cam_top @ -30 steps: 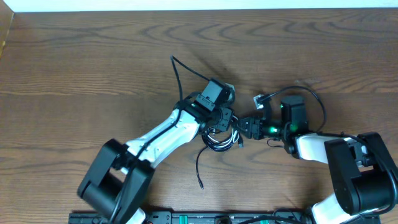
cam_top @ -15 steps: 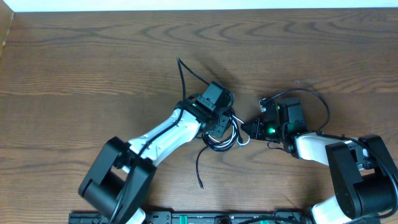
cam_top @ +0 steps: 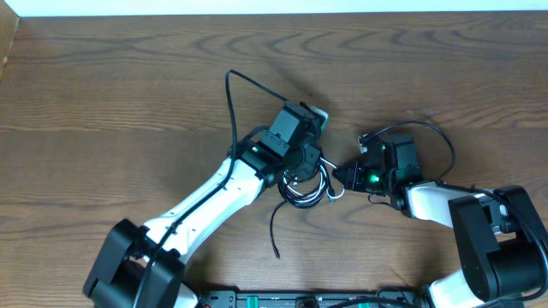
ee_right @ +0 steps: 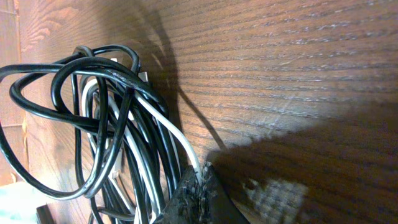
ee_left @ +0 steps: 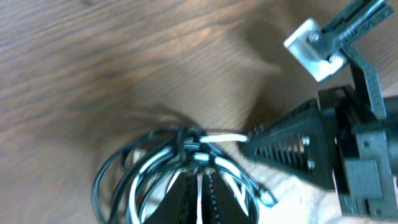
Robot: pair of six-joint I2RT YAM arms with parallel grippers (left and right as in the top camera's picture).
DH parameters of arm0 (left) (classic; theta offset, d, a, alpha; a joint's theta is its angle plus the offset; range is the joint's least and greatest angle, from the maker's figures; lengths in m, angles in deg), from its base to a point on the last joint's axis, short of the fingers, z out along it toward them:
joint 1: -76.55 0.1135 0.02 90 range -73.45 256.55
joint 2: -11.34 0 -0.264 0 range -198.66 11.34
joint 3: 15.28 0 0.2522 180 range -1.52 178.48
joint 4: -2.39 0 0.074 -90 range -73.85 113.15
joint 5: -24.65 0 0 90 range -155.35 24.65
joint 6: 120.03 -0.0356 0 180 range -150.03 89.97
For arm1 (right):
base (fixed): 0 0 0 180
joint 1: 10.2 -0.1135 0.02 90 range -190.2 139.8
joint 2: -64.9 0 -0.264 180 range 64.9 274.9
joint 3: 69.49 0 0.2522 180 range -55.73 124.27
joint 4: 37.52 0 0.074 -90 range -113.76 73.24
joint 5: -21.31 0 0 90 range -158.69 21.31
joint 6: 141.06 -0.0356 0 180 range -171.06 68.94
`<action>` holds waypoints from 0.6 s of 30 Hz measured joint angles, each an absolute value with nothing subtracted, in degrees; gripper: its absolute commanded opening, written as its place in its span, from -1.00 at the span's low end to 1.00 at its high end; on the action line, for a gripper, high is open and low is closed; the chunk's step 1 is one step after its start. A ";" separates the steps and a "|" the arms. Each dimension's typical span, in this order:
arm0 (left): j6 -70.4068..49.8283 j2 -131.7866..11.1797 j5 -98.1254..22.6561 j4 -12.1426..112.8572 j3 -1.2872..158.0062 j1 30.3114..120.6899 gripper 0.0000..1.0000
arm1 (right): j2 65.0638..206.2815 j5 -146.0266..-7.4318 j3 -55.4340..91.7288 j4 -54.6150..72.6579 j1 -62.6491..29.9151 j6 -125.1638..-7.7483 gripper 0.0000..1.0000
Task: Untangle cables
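Observation:
The cables lie in one tangled coil (cam_top: 305, 186) at the table's middle. My left arm's black wire arcs up to the left, and a black cable tail (cam_top: 274, 231) trails toward the front edge. In the left wrist view my left gripper (ee_left: 199, 178) is nearly shut above the coil. In the right wrist view my right gripper (ee_right: 200, 177) is shut on the white cable (ee_right: 165, 127), beside black loops (ee_right: 37, 84). From overhead, the left gripper (cam_top: 301, 165) and right gripper (cam_top: 339, 176) meet at the coil from opposite sides.
The brown wooden table (cam_top: 103, 94) stretches all around the coil. A thick black wire (cam_top: 441, 141) loops off my right arm. The right gripper's ribbed finger (ee_left: 286, 149) sits close beside the coil in the left wrist view. A rail (cam_top: 282, 299) runs along the front edge.
The right gripper has shut on a cable of the coil. My left arm has risen, and its black wire has swung left. The right gripper has lowered a little at the coil.

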State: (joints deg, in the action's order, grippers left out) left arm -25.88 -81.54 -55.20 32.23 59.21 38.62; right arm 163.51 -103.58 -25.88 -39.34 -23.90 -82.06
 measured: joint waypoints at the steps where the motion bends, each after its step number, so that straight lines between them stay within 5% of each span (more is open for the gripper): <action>1: -25.88 -82.37 -55.20 31.11 59.23 38.40 -0.80 | 163.49 -103.58 -25.88 -39.34 -23.90 -82.06 -0.98; 18: -26.02 -89.65 -55.48 30.92 59.21 37.00 -0.80 | 163.49 -103.58 -25.84 -39.25 -23.90 -82.06 -0.98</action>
